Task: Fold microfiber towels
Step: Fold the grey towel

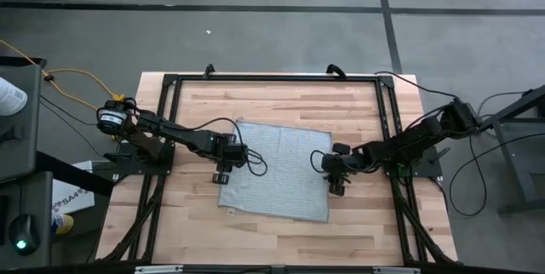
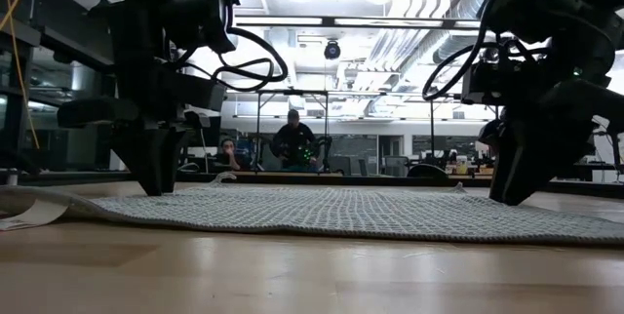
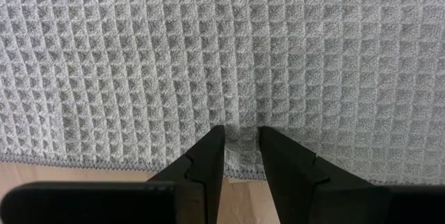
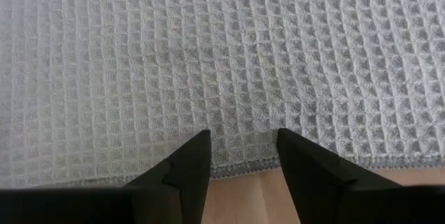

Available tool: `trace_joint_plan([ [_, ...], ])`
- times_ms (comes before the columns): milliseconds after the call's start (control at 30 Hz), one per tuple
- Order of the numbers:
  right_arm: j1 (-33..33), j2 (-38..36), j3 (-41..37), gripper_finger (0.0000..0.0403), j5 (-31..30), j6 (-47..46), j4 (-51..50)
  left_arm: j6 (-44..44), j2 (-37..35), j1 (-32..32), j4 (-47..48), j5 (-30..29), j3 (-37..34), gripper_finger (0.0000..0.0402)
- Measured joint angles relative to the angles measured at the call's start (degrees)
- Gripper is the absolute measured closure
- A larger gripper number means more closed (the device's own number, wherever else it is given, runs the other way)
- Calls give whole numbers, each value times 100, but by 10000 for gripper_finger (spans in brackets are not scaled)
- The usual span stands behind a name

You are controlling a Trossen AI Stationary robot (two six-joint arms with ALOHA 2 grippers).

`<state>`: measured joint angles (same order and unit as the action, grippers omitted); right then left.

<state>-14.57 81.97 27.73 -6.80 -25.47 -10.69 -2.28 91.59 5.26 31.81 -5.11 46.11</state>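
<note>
One light grey-blue waffle-weave microfiber towel (image 1: 281,170) lies spread flat on the wooden table (image 1: 192,227), slightly askew. My left gripper (image 1: 224,175) points down at the towel's left edge, its fingers (image 3: 212,158) part open and not yet pinching the cloth. My right gripper (image 1: 338,185) points down at the towel's right edge, open, with its fingertips (image 4: 195,156) standing on the cloth just inside the hem. In the low view the left gripper (image 2: 156,189) and the right gripper (image 2: 512,199) both reach down to the flat towel (image 2: 331,212). My left gripper holds its two fingers part open at the towel just inside its left hem (image 3: 241,149), coming from above and pointing steeply down. The towel stays flat on the table around the fingers. My right gripper rests its two spread fingertips on the towel beside its right hem (image 4: 243,156), slanting down from above. The cloth between them lies flat on the table.
A black frame (image 1: 272,78) runs round the tabletop, and cables trail by both arms. Bare wood lies in front of the towel (image 1: 281,244) and along its far side. Beyond the table, people (image 2: 292,143) sit in the room.
</note>
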Motion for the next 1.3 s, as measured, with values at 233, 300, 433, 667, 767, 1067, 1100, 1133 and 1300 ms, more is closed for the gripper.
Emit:
trace_joint_plan([
  [233, 0, 0, 0, 241, 34, -7, 5, 11, 0, 0, 2, 4, 0, 302],
  [300, 0, 1, -1, 243, 37, -9, 5, 11, 0, 1, 2, 2, 0, 302],
  [433, 0, 2, -2, 263, 36, -16, 7, 11, 0, 2, 2, -19, 0, 302],
  [667, -4, 2, -4, 338, 109, -39, -1, 103, 0, 4, 2, -19, 0, 335],
  [767, -4, 2, -4, 375, 170, -42, -1, 105, 0, 4, 1, -21, 0, 374],
  [1067, -4, 2, -4, 398, 199, -35, 3, 107, 0, 4, 71, -38, 0, 395],
  [1100, -6, 4, -6, 398, 158, -31, -1, 107, 0, 4, 87, -39, 0, 397],
  [1133, -10, 2, -8, 399, 110, -24, -7, 111, 0, 4, 96, -39, 0, 398],
  [1300, -13, -167, -20, 399, -101, 20, 8, 129, 5, 4, 301, -39, 161, 398],
])
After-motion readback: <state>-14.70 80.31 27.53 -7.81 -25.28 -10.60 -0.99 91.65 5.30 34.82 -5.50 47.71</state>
